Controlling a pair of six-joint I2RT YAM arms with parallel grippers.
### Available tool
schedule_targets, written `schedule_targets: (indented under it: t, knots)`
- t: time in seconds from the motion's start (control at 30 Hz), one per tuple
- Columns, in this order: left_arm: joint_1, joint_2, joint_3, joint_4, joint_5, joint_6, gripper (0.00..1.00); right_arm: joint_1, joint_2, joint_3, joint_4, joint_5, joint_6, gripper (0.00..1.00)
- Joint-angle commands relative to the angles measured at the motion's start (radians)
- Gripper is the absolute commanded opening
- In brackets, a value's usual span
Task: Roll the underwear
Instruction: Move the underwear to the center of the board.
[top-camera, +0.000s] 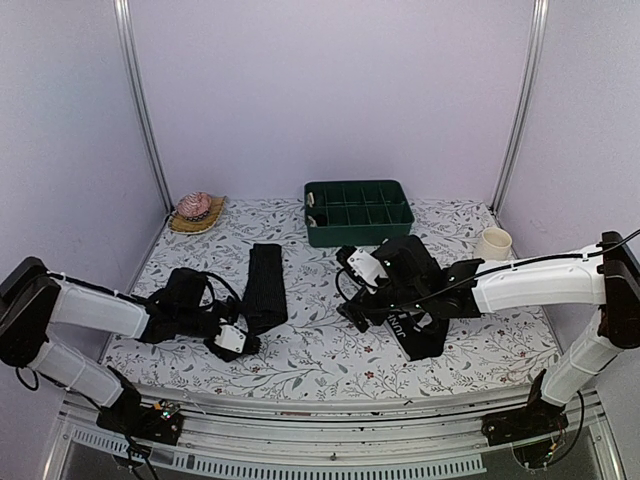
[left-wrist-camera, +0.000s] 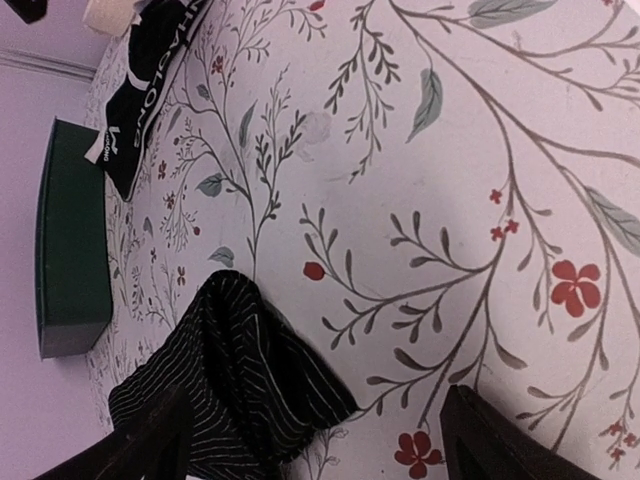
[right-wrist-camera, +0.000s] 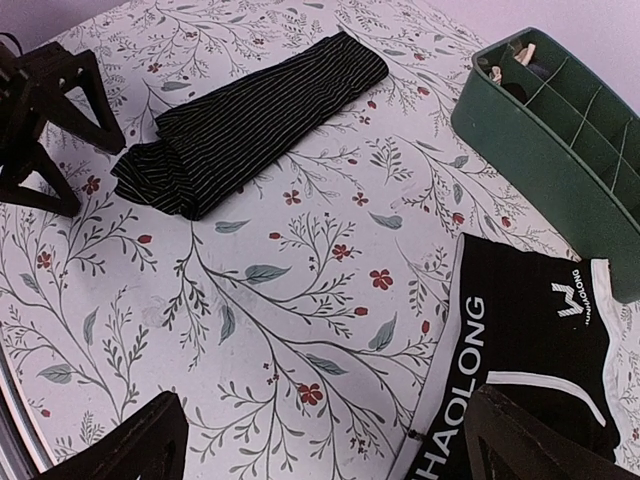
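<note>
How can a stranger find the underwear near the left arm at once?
On the flowered table, look left of the green tray, toward the near edge. The long, narrow black strip is the folded underwear; thin white pinstripes, without lettering, set it apart from the lettered underwear.

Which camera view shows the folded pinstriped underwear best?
The right wrist view: the pinstriped underwear lies whole in frame, its stripes clear. The top external view also shows it whole, but small and plain black. The left wrist view catches only part of it.
</note>
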Motion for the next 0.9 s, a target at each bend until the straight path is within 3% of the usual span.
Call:
schedule_targets:
  t: [0.0, 0.47, 0.7, 0.73, 0.87]
  knots:
    - [-0.038, 0.092, 0.032, 0.073, -0.121, -0.049, 0.87, 0.009, 0.007, 0.026, -0.014, 0.022, 0.006, 0.99]
    - [-0.056, 0.187, 0.109, 0.041, -0.213, -0.147, 0.53, 0.013, -0.019, 0.019, -0.016, 0.028, 0.005, 0.99]
    - [-0.057, 0.223, 0.163, -0.013, -0.196, -0.182, 0.03, 0.021, -0.037, 0.005, 0.002, 0.019, -0.012, 0.99]
    - [-0.058, 0.228, 0.174, -0.029, -0.184, -0.178, 0.0, 0.022, -0.041, 0.001, 0.007, 0.017, -0.016, 0.99]
    - [-0.082, 0.233, 0.208, -0.092, -0.094, -0.12, 0.0, 0.024, -0.094, -0.05, 0.063, 0.004, -0.06, 0.99]
